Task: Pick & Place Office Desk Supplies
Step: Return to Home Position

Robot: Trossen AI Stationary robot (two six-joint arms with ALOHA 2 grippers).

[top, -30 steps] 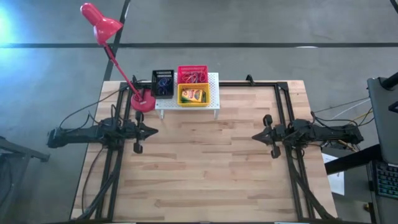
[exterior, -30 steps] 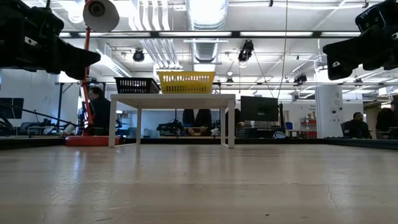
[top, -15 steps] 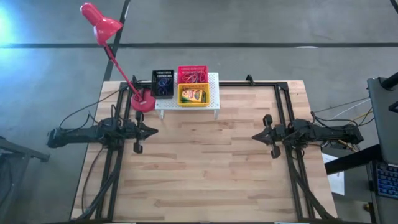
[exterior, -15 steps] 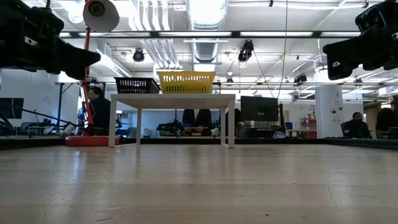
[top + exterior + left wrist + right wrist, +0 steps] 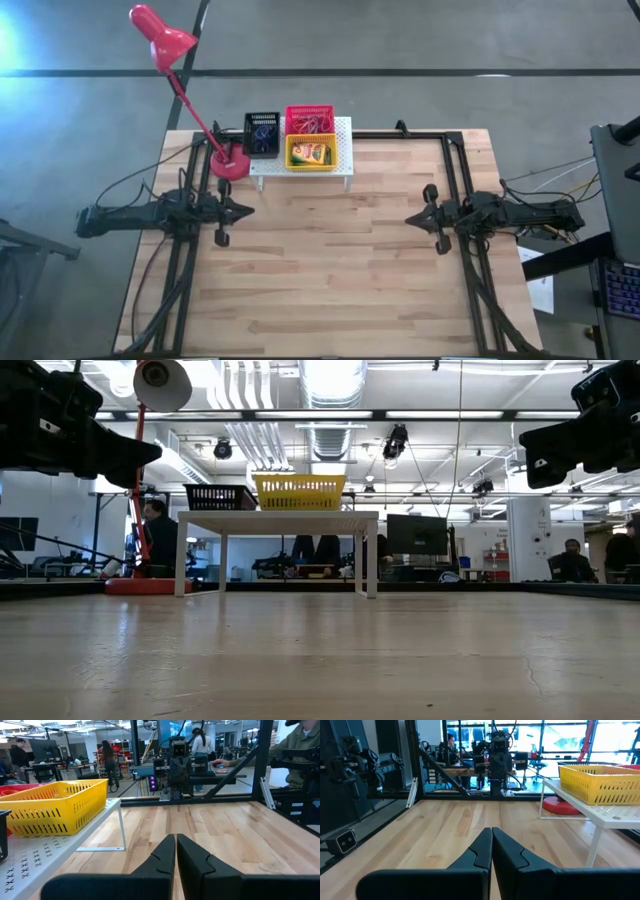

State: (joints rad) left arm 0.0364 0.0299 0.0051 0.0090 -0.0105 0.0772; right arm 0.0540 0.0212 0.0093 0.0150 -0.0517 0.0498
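Note:
Three mesh baskets stand on a white perforated stand [image 5: 345,150] at the table's far edge. The black basket [image 5: 262,133] holds small rings. Red rubber bands fill the red basket [image 5: 309,119]. A crayon box lies in the yellow basket [image 5: 311,152], which also shows in the left wrist view [image 5: 52,812] and the right wrist view [image 5: 600,782]. My left gripper [image 5: 250,209] hovers shut over the table's left side, pointing level toward the right. My right gripper [image 5: 408,219] hovers shut over the right side, facing it. Both hold nothing.
A red desk lamp [image 5: 228,163] stands on its round base left of the stand, its shade [image 5: 160,35] reaching beyond the far left corner. Black frame rails [image 5: 455,170] run along both sides. Bare wood [image 5: 330,270] lies between the grippers and toward the near edge.

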